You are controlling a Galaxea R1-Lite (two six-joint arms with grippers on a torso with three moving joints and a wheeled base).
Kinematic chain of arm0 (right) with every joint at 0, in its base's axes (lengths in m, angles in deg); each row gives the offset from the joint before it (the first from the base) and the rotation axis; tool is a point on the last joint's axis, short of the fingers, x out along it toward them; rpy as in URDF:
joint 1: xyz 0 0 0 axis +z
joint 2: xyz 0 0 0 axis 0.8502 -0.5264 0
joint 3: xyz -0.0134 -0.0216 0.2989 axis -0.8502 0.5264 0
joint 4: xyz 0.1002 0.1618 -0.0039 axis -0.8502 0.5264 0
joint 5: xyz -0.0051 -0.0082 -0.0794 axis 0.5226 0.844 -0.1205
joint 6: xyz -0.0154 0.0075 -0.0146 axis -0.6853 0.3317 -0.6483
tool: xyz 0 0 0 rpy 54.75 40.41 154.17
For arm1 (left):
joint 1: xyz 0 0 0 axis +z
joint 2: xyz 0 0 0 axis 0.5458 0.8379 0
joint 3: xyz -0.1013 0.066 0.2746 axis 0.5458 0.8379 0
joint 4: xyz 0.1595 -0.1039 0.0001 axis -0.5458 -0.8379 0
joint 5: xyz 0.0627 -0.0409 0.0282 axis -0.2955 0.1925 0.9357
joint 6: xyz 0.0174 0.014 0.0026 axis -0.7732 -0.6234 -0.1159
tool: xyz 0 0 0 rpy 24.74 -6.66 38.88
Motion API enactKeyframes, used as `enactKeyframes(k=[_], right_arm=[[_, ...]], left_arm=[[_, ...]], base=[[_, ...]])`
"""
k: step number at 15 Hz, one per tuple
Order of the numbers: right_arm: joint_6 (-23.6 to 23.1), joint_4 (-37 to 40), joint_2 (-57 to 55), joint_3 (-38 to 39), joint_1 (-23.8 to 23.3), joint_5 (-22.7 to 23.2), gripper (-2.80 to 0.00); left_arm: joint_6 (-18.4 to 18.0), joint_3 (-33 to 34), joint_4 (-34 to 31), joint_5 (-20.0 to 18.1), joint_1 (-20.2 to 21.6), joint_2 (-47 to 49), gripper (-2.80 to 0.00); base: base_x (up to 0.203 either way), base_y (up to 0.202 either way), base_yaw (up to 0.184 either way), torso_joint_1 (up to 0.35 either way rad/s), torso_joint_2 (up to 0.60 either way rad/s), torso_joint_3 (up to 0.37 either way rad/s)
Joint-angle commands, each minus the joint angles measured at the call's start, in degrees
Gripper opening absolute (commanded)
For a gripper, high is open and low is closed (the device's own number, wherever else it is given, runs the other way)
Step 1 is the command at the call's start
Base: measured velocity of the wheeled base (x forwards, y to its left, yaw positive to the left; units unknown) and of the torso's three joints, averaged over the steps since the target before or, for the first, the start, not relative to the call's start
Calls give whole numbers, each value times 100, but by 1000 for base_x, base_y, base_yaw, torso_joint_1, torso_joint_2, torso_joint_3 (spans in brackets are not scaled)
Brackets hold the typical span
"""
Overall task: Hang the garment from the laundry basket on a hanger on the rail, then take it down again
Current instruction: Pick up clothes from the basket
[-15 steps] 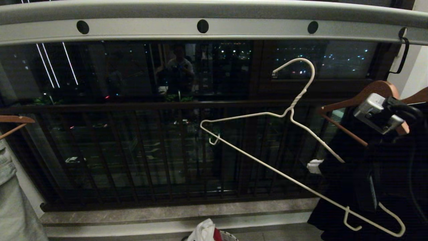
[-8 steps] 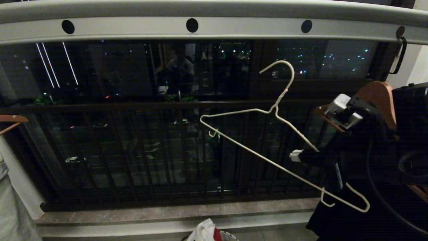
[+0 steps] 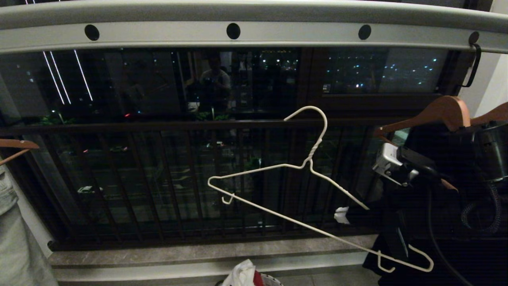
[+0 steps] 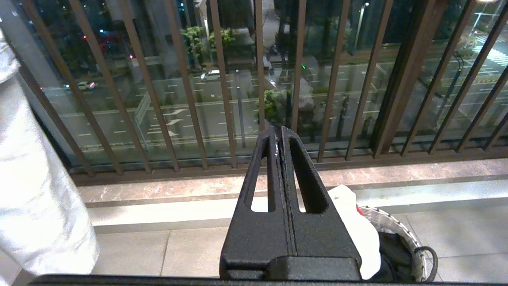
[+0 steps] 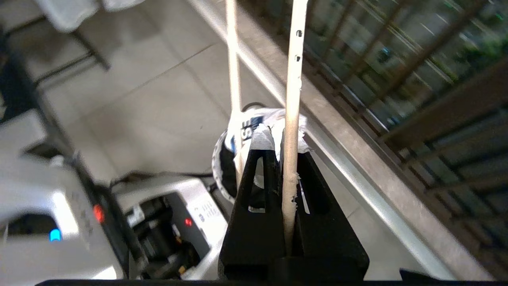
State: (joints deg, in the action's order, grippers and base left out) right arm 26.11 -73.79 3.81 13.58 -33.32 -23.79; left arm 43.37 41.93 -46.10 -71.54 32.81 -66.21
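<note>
My right gripper clamps the hanger, tilted, below the rail. Garment lies in the basket, near. Left gripper is closed, empty. I should level the hanger first.

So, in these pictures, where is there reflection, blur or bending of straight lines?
Head view: the dark window glass reflects a person and bright streaks at upper left; the rail looks bowed, a lens effect. Right wrist view: the floor and railing are blurred, while the right gripper, shut on the hanger, is sharp. Left wrist view: evenly lit and clear; the pale garment at its edge is overexposed.
</note>
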Motion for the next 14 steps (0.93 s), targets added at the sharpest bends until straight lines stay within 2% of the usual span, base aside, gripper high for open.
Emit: enactKeyframes(k=[1, 11, 14], right_arm=[[-82, 0, 33, 85, 4, 151, -280], [-132, 0, 118, 178, 39, 173, -280], [-135, -9, 118, 178, 39, 154, -280]], left_arm=[[0, 0, 0, -6, 0, 6, -280], [0, 0, 0, -2, 0, 6, -280], [0, 0, 0, -6, 0, 6, -280]], base=[[0, 0, 0, 0, 0, 0], [0, 0, 0, 0, 0, 0], [0, 0, 0, -126, 256, 142]])
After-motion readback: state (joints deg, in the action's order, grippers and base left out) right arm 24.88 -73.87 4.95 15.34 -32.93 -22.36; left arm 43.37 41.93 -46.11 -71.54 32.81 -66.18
